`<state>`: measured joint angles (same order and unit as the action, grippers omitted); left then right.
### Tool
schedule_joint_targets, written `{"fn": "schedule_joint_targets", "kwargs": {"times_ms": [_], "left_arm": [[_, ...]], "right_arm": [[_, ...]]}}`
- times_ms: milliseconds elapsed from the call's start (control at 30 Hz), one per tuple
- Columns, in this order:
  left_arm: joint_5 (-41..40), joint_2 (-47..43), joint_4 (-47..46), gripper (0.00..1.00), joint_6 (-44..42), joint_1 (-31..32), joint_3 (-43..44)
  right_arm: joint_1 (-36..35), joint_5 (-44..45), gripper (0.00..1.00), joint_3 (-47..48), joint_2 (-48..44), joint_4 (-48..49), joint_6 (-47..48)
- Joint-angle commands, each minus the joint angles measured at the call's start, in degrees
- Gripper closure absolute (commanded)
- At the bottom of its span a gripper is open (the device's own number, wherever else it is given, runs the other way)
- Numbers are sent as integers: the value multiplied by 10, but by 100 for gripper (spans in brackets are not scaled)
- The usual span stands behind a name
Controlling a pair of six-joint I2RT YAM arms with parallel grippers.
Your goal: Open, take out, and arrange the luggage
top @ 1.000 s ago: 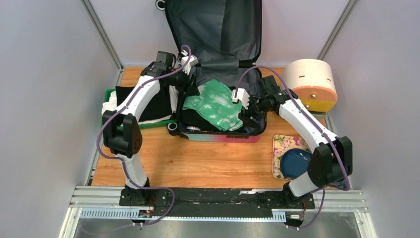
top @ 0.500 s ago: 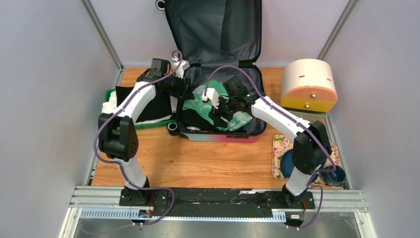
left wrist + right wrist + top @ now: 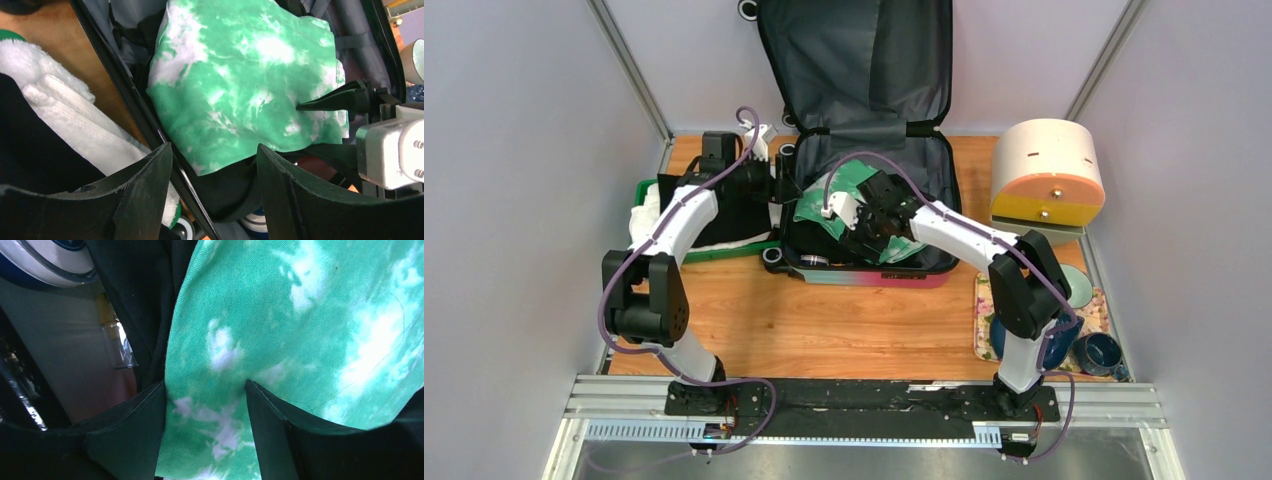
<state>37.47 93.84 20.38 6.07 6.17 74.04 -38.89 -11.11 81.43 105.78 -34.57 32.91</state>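
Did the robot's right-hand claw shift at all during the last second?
Yes. The right gripper swung left, away from the cream-and-orange round container, onto the green-and-white tie-dye cloth inside the open hard-shell suitcase.

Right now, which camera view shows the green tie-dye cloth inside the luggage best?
The left wrist view: nearly the whole green tie-dye cloth lies in sight. In the top external view the right arm covers much of it. The right wrist view shows only a close patch.
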Motion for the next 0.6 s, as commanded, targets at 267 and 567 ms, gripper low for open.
{"fn": "schedule_joint_targets", "kwargs": {"times_ms": [267, 567], "left_arm": [[17, -24, -75, 29, -4, -9, -13], [144, -46, -158, 31, -133, -24, -61]], "right_arm": [[13, 74, 80, 7, 18, -54, 80], [82, -9, 100, 112, -11, -102, 58]]}}
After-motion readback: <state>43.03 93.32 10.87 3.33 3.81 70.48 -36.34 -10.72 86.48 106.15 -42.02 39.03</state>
